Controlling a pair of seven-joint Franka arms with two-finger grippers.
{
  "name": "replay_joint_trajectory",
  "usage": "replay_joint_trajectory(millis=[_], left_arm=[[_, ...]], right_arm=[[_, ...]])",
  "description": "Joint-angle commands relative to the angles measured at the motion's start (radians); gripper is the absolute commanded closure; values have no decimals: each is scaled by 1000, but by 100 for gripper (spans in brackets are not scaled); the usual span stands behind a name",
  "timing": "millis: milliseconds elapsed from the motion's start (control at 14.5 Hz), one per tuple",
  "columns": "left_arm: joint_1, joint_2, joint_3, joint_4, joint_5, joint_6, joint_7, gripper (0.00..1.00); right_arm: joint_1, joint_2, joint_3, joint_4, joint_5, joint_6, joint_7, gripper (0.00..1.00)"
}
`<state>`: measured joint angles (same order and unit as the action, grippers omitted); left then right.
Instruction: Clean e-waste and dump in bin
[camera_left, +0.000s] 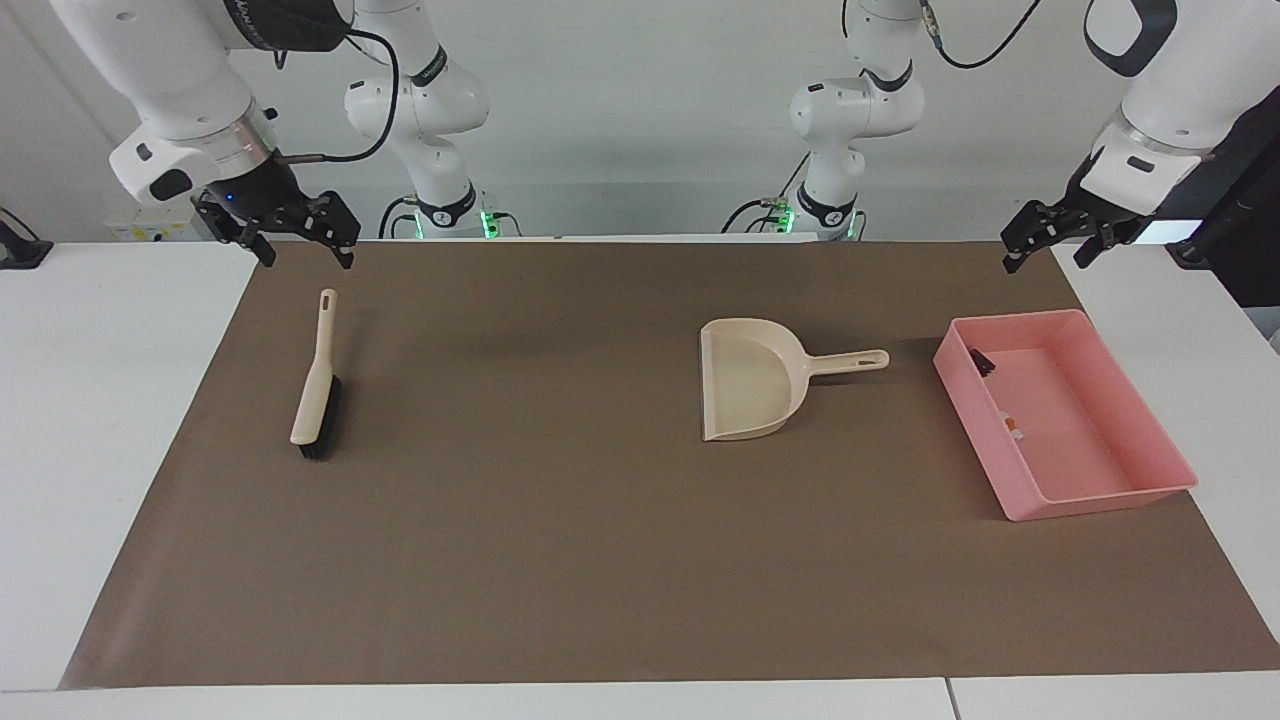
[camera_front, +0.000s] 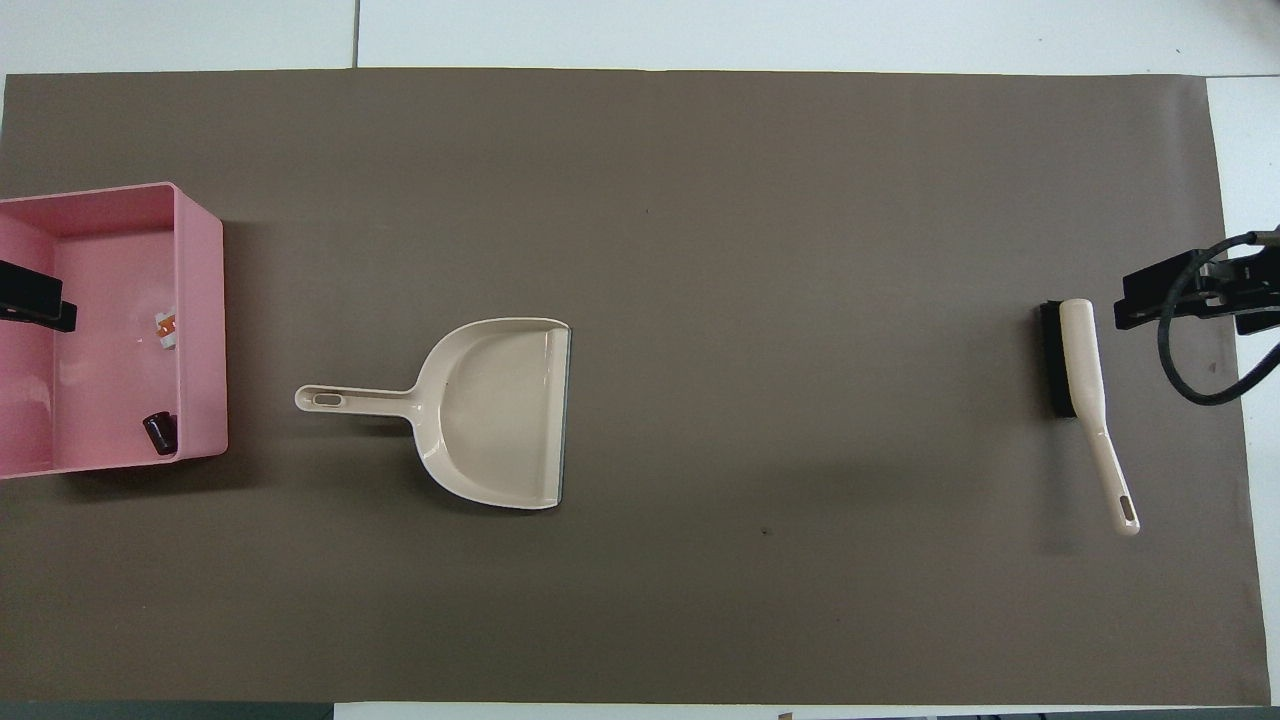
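The pink bin (camera_left: 1100, 492) stands at the left arm's end of the mat and also shows in the overhead view (camera_front: 202, 300). Two e-waste pieces lie in it. The dark block (camera_left: 981, 362) (camera_front: 158, 432) is in the corner nearest the robots. The small white piece (camera_left: 1012, 425) (camera_front: 165, 328) lies along the same wall. My left gripper (camera_left: 1033, 262) (camera_front: 35, 305) is open and empty, raised well clear of the bin. My right gripper (camera_left: 308, 255) (camera_front: 1190, 295) is open and empty, raised beside the brush's head.
A beige dustpan (camera_left: 750, 390) (camera_front: 500, 410) lies empty on the brown mat (camera_left: 560, 520), its handle toward the bin. A beige brush with black bristles (camera_left: 315, 385) (camera_front: 1080, 370) lies at the right arm's end.
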<state>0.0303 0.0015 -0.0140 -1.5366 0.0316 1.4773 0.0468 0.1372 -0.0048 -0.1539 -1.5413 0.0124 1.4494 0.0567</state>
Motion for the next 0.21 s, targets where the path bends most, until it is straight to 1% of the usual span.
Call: replay_joint_trajectory(millis=[0, 138], left_arm=[[0, -21, 3, -23, -6, -12, -5, 2], [-1, -21, 3, -20, -1, -46, -5, 2]], right_arm=[[-10, -14, 4, -13, 17, -7, -17, 0], [-10, -14, 4, -14, 15, -7, -18, 0]])
